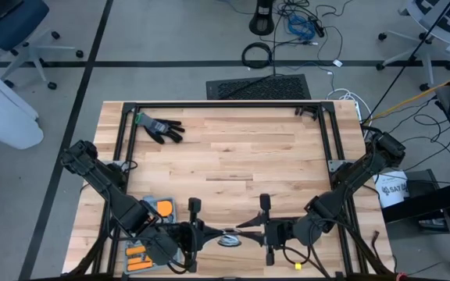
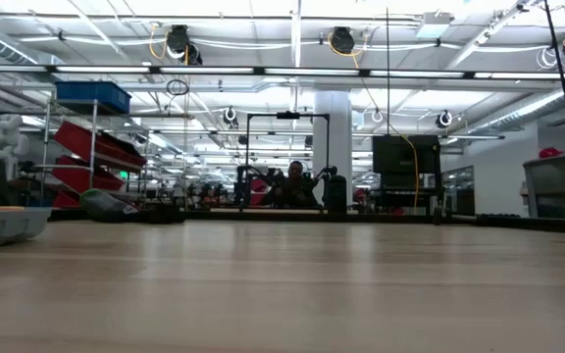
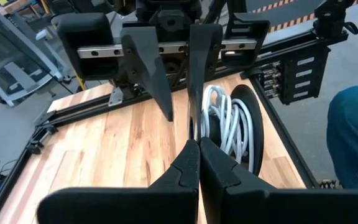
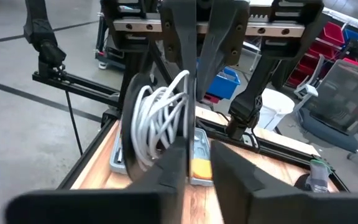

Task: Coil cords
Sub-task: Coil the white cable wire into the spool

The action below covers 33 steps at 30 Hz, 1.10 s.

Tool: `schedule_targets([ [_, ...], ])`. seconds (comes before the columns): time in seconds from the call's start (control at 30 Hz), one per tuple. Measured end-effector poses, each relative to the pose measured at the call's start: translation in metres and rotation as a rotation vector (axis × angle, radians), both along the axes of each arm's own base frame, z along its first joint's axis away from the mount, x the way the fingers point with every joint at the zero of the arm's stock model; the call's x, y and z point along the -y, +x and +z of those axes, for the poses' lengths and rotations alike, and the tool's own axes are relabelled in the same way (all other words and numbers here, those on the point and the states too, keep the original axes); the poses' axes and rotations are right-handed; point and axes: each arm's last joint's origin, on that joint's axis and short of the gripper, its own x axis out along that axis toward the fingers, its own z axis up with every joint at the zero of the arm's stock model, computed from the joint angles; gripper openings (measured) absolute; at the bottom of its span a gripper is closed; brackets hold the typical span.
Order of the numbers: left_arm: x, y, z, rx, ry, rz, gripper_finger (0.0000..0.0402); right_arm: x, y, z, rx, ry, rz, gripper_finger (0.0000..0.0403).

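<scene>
I saw the closed left end effector [image 3: 197,152] facing the right end effector [image 4: 196,155], whose grip I couldn't judge; the cords [image 3: 225,121] sat half-hidden between them.

Overhead, table-level, two facing wrist views

table [image 1: 233,156] — pale planked wood, smooth, satin | cord [image 3: 225,121] — white, glossy plastic-looking sheath | left gripper [image 3: 197,163] fingers — matt black plastic | frame rail [image 1: 225,104] — dark metal
</scene>
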Motion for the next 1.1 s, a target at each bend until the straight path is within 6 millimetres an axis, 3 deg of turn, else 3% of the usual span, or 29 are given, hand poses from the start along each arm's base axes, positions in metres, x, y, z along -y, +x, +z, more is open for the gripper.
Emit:
schedule_targets([
  [0.17, -0.001, 0.001, 0.000, 0.006, -0.003, 0.009, 0.0000, 0.000, 0.000, -0.001, -0.006, -0.016, 0.003, 0.0007],
  [0.37, -0.001, 0.002, 0.002, 0.020, -0.015, 0.012, 0.0008, 0.000, 0.000, -0.001, -0.005, -0.006, -0.001, 0.0002],
  [0.73, 0.007, -0.006, 0.003, 0.051, 0.007, 0.049, 0.0085, -0.002, -0.003, -0.002, -0.006, 0.024, -0.063, 0.0000],
  [0.93, 0.016, -0.019, 0.009, 0.081, 0.004, 0.050, 0.0088, -0.007, -0.009, -0.002, -0.002, 0.017, -0.099, 0.0000],
  [1.1, 0.028, -0.027, 0.012, 0.133, -0.148, 0.092, 0.0088, -0.007, -0.012, 0.000, 0.012, 0.012, -0.149, 0.0000],
])
